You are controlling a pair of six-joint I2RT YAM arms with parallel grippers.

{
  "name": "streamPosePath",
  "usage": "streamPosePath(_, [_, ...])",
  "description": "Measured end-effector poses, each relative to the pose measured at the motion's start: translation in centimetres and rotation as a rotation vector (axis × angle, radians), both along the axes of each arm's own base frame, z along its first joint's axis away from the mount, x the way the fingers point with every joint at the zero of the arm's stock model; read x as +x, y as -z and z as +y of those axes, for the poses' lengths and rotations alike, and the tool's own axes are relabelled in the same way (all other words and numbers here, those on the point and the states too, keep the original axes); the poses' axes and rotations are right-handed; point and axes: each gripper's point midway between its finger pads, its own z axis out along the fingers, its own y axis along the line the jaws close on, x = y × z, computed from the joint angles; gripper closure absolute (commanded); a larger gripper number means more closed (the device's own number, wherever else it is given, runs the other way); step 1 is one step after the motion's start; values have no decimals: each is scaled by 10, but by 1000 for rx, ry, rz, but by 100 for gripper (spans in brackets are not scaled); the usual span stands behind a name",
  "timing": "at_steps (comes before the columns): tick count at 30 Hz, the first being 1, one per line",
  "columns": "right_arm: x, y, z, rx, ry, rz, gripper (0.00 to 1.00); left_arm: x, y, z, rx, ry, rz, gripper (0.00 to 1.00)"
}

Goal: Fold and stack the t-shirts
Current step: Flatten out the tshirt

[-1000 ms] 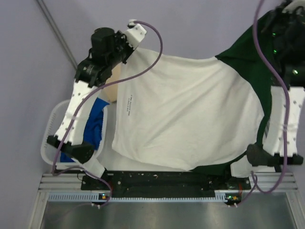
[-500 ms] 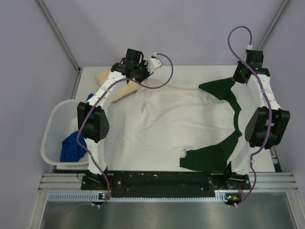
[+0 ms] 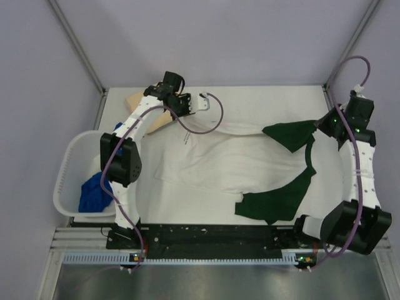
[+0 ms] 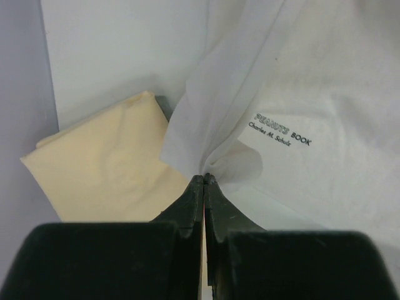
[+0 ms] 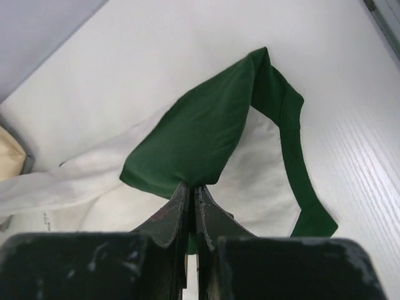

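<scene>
I see the white t-shirt (image 3: 231,156) spread over the tabletop (image 3: 262,100) with its long axis running left to right, green collar and sleeves pointing right and hem pointing left. The folded tan t-shirt (image 3: 136,100) lies at the far left just beside that hem, and a blue t-shirt (image 3: 94,194) sits in the basket (image 3: 65,169) off the left edge. My left fingers (image 4: 201,187) are clenched on the far-left hem corner, the cloth fanning out beyond their tips, and my right fingers (image 5: 184,200) are clamped on the far green sleeve.
</scene>
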Motion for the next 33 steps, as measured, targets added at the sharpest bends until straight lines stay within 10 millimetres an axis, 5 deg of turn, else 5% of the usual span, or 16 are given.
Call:
streamPosePath(3, [-24,-12,6,41,25,-68,100,-14,10,9,65,58,20,100])
streamPosePath(8, [-40,24,20,125,20,-5,100,-38,36,27,196,115,97,56])
streamPosePath(11, [-46,49,26,176,21,61,100,-49,43,36,245,117,145,45])
streamPosePath(17, [-42,51,30,205,7,52,100,-62,52,30,236,37,196,45])
streamPosePath(23, [-39,48,32,213,-8,33,100,-85,96,26,286,-37,247,45])
streamPosePath(33, [-36,45,33,212,-17,17,100,-45,107,37,300,-219,139,45])
